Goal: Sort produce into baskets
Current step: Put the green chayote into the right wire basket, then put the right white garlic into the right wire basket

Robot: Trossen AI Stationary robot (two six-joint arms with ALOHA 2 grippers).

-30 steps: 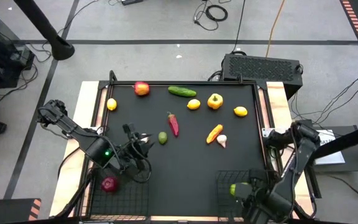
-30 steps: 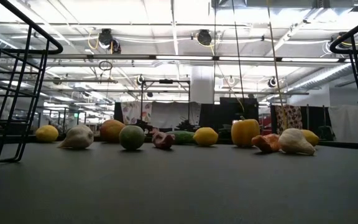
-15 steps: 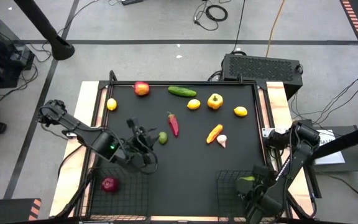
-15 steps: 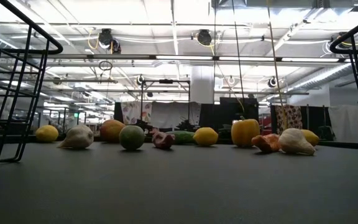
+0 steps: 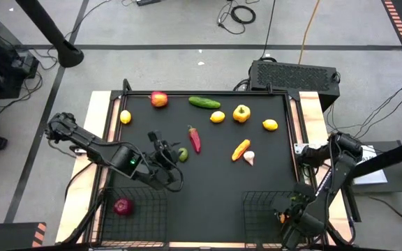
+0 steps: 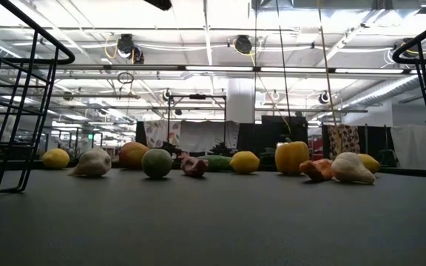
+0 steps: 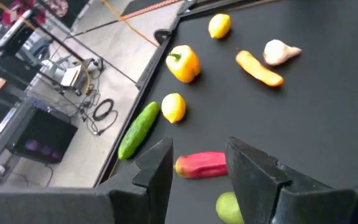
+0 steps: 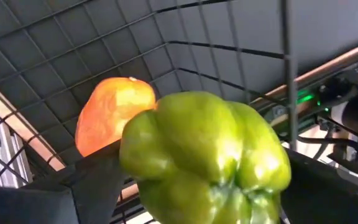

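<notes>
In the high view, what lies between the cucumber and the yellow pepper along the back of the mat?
One lemon lies between the cucumber and the yellow pepper, apart from both; the high view shows it, and the left wrist view agrees.

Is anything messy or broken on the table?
Nothing stands out. The fruit and vegetables lie loose and whole on the black table, like the cucumber, the yellow pepper and the carrot. A purple onion already sits in the left basket. Nothing is spilled or squashed.
</notes>
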